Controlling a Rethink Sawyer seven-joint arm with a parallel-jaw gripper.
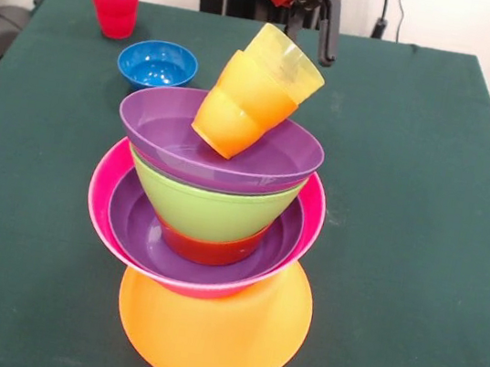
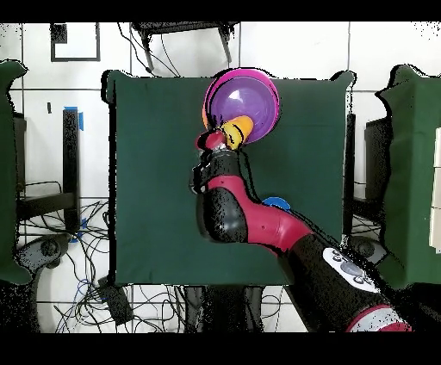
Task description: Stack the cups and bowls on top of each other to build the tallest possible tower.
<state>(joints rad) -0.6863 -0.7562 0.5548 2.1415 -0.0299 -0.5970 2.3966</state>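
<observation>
The tower (image 1: 211, 225) stands on its upturned orange bowl (image 1: 211, 335). Two nested cups (image 1: 254, 93) lie tilted in its top purple bowl (image 1: 219, 143), likely dropped there. The gripper (image 1: 318, 14), behind the tower, appears released. The red cup (image 1: 113, 3) and blue bowl (image 1: 157, 63) wait behind.

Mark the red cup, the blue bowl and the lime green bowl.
red cup (image 1: 114, 4), front view, middle of its outer wall.
blue bowl (image 1: 157, 63), front view, inside of the bowl.
lime green bowl (image 1: 209, 210), front view, outer wall below the upper purple bowl.
</observation>
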